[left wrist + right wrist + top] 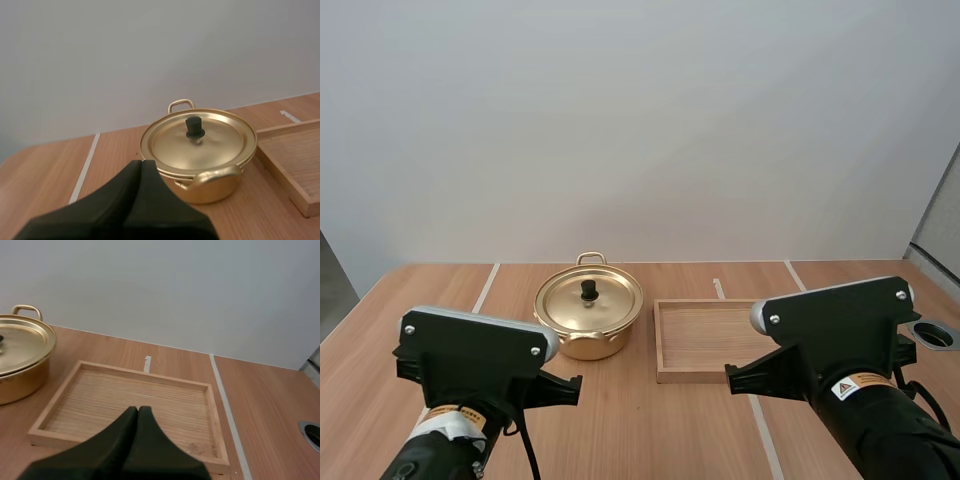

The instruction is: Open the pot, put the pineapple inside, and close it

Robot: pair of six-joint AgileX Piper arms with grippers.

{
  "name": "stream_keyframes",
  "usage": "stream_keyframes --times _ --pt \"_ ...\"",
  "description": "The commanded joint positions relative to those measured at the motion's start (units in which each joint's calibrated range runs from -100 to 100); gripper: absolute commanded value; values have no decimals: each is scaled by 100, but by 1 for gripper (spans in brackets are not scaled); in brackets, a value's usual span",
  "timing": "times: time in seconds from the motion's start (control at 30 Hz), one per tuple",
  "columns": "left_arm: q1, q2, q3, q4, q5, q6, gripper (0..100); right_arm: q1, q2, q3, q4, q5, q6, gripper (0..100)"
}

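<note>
Round gold metal pot on the wooden surface, gold lid on, just left of the shallow rectangular wooden tray, small gap. Left gripper fingers pressed together, empty, near the pot. Right gripper fingers likewise together, empty, over the tray's near edge.

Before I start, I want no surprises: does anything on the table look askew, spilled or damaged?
Nothing stands out. The pot stands upright, its lid seated squarely; the wooden tray lies flat beside it, apart.
</note>
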Motion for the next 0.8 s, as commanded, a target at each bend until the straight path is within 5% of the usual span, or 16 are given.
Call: stream_keyframes --times 0.0,0.2,0.77 --pt "-9 -38 42 149 269 -60 0 -15 -53 295 -522 -118 -24 0" --pt "-9 -38 42 179 297 -60 0 -15 -53 1037 -489 -192 -176 0" --pt "-9 -38 42 179 297 -60 0 39 -147 1037 833 -1115 -445 0"
